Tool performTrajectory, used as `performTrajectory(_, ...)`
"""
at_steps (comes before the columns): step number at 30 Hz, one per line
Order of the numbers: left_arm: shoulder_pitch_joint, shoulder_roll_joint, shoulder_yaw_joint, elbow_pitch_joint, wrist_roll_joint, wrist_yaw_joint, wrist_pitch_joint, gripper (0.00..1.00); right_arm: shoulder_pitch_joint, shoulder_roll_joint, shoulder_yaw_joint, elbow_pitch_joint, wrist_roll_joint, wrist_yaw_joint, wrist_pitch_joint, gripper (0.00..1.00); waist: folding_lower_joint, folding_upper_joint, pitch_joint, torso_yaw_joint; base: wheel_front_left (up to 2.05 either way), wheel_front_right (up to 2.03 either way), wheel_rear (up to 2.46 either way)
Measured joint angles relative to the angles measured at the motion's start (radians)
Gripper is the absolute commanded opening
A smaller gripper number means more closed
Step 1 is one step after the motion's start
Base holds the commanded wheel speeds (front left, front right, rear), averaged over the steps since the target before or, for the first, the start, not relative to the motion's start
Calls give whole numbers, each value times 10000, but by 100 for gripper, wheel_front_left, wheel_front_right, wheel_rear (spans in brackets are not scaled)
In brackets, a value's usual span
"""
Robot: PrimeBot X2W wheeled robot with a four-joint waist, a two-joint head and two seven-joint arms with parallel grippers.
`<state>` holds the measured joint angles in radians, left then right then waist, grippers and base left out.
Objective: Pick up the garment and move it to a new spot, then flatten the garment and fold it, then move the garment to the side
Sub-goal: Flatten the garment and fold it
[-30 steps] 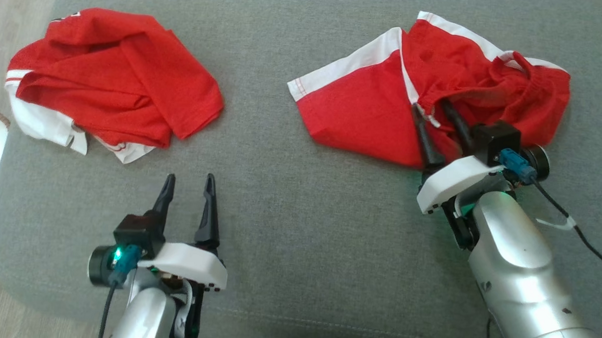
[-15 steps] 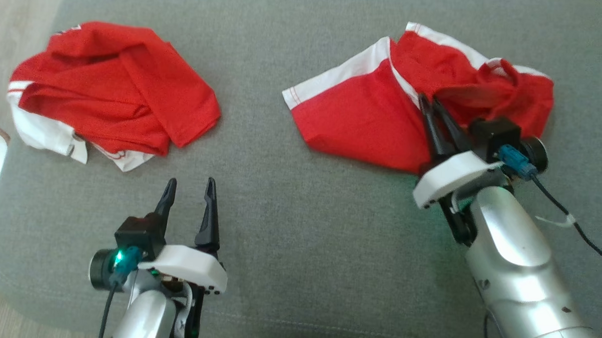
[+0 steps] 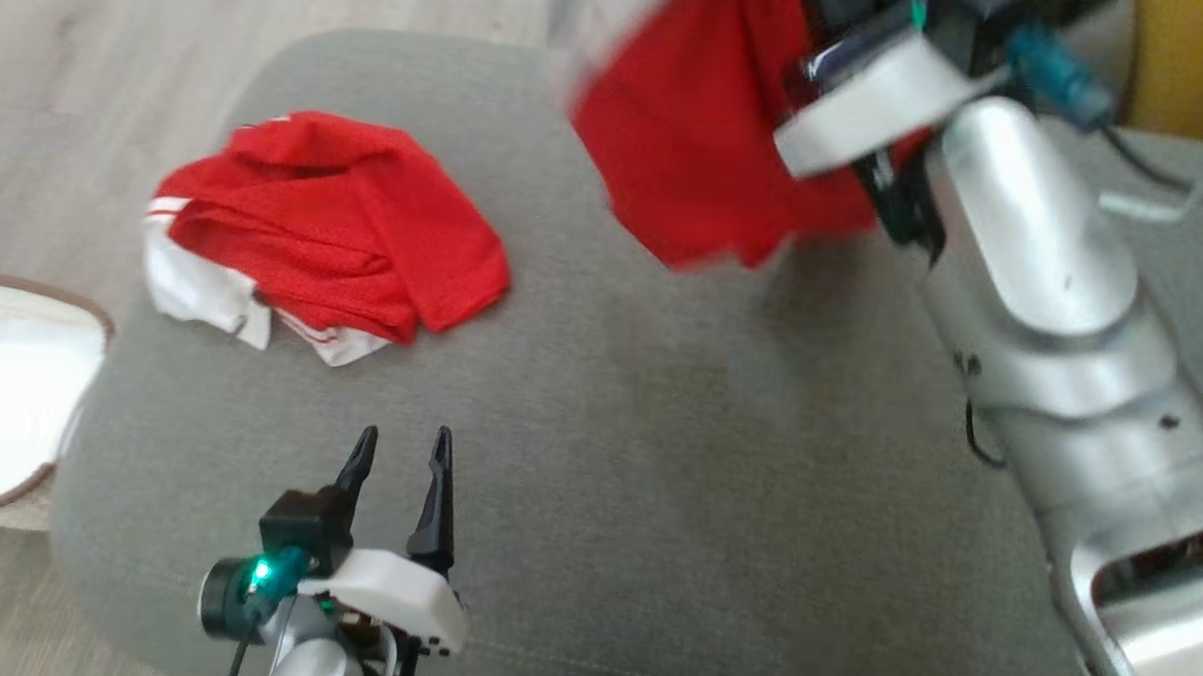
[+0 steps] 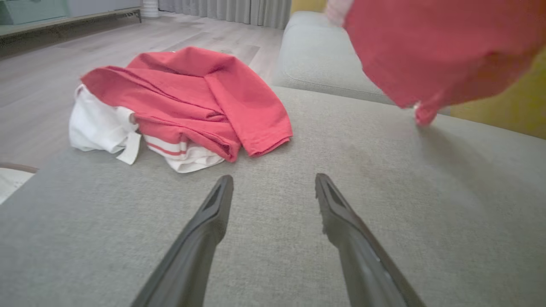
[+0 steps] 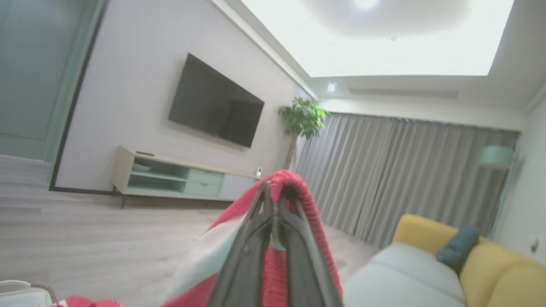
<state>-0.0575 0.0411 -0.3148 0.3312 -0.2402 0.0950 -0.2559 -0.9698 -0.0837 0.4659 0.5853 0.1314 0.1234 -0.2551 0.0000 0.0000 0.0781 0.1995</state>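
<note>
Pinching just one fold, the clenched right tool (image 5: 271,189) may drop the lifted garment (image 3: 688,151). The left tool (image 3: 404,434) sits released.

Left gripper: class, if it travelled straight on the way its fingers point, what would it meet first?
Probably the near right corner of the crumpled red-and-white garment on the grey fabric cushion; the left gripper aims about at that edge, though depth is unclear and it might slip past.

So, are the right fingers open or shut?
Shut. The fingers meet, pinching the red garment, which hangs above the sofa.
</note>
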Motion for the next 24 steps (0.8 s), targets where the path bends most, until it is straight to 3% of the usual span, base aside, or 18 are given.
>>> performTrajectory(6, 326, 31, 79, -25, 8, -59, 2, 100, 213, -387, 219, -451, 280, 0, -19, 0, 0, 0, -275, 131, 0, 0, 0)
performTrajectory(15, 138, 33, -61, -75, 6, -171, 2, 100, 4623, -1801, -94, 259, 899, 2, -12, 0, 0, 0, 217, -917, 0, 0, 0)
performTrajectory(21, -546, 25, -276, -59, 6, -265, 2, 100, 5481, -2098, -834, 972, 823, 8, 0, 1, 0, 0, 690, -1541, 0, 0, 0)
performTrajectory(22, -651, 25, -278, -54, -15, -290, 2, 100, 5474, -2105, -1005, 1049, 761, 8, -2, 15, 0, 0, 758, -1637, 0, 0, 0)
performTrajectory(23, -777, 25, -291, -25, -19, -339, 2, 100, 5466, -2104, -1174, 1141, 673, 8, -2, 72, 0, 0, 826, -1725, 0, 0, 0)
performTrajectory(24, -926, 27, -313, 2, -19, -359, 2, 100, 5451, -2082, -1371, 1227, 600, 8, -2, 100, 0, 0, 904, -1810, 0, 0, 0)
